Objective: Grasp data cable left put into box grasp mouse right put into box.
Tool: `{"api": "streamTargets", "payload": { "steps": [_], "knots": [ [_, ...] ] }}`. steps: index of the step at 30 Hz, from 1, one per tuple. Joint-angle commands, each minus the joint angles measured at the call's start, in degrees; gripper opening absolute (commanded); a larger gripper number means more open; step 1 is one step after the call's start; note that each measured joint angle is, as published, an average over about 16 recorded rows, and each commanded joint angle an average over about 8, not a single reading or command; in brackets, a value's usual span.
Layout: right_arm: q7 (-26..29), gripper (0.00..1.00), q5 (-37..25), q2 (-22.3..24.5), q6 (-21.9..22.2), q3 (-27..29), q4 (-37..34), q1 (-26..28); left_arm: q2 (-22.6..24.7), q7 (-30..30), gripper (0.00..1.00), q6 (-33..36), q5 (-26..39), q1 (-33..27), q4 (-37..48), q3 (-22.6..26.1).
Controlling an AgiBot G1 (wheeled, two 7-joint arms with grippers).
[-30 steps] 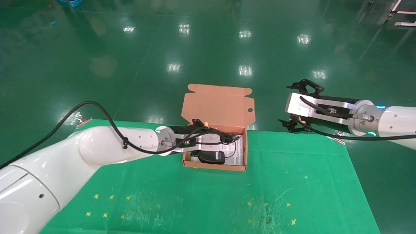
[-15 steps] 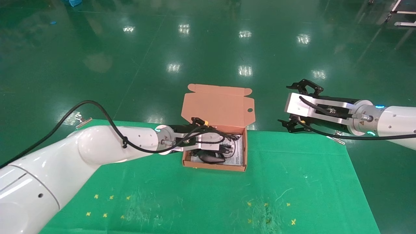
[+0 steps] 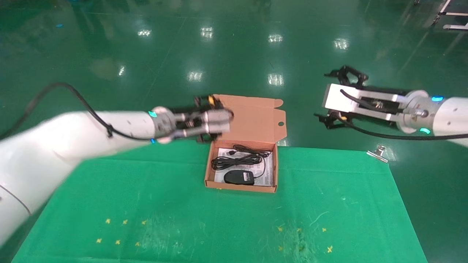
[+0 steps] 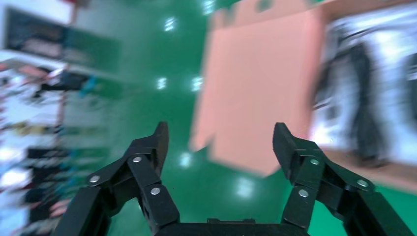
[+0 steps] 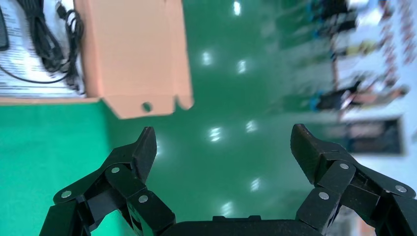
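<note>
1. My left gripper hangs above the table's far edge, just left of the box, its fingers spread wide around nothing.
2. My right gripper hangs off to the right over the floor, jaws wide and bare.
3. The cable lies bundled in the box on the white sheet.
4. The mouse lies in the box too, nearer me than the cable.

Green cloth bears yellow crosses; a metal clip at its far edge.
</note>
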Motion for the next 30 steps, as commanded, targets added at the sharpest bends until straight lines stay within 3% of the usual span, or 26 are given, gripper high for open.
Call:
{"api": "streamTargets", "payload": {
  "steps": [1, 9, 30],
  "knots": [
    [-0.6, 1.0, -0.5, 0.1, 0.0, 0.1, 0.8, 1.0, -0.8, -0.8, 1.0, -0.9, 0.5, -1.3, -0.2, -0.2],
    [0.0, 1.0, 1.7, 0.8, -3.6, 2.8, 2.3, -0.5, -3.5, -2.3, 1.0, 2.0, -2.1, 0.1, -2.1, -3.1],
    [6.6, 1.0, 18.9, 4.5, -23.6, 20.2, 7.2, -14.3, -17.8, -10.2, 1.0, 24.6, -20.9, 13.2, -15.8, -21.6]
  ]
}}
